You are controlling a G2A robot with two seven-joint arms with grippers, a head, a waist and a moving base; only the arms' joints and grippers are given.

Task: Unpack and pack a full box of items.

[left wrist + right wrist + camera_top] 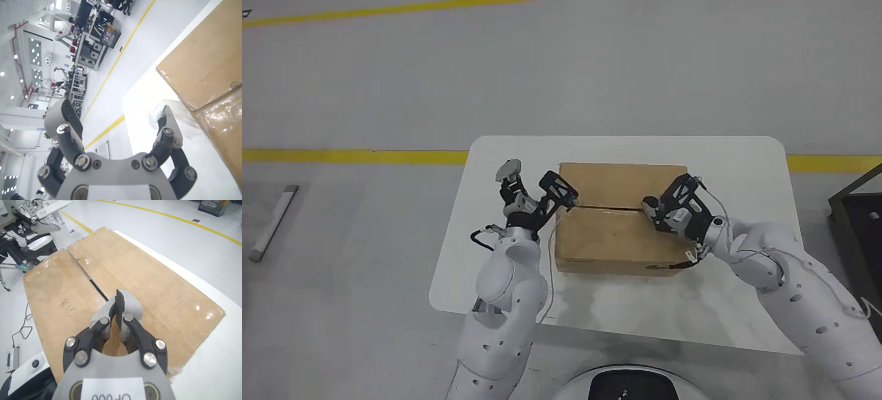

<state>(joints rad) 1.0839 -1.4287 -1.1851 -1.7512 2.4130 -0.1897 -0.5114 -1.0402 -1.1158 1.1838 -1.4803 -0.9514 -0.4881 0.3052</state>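
Box (622,215): stiff cardboard, probably heavy; lift a flap at the seam (94,285). Left gripper (116,108) gapes empty by its corner; right gripper (118,302) pinched closed, empty, above the seam.

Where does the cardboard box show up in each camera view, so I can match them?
Top view: cardboard box mid-table, flaps closed, between the arms.
Left wrist view: one taped corner, beside the left gripper, jaws open.
Right wrist view: its top and centre seam, beneath the right gripper, jaws shut.
Shared landmark: the white table under it.
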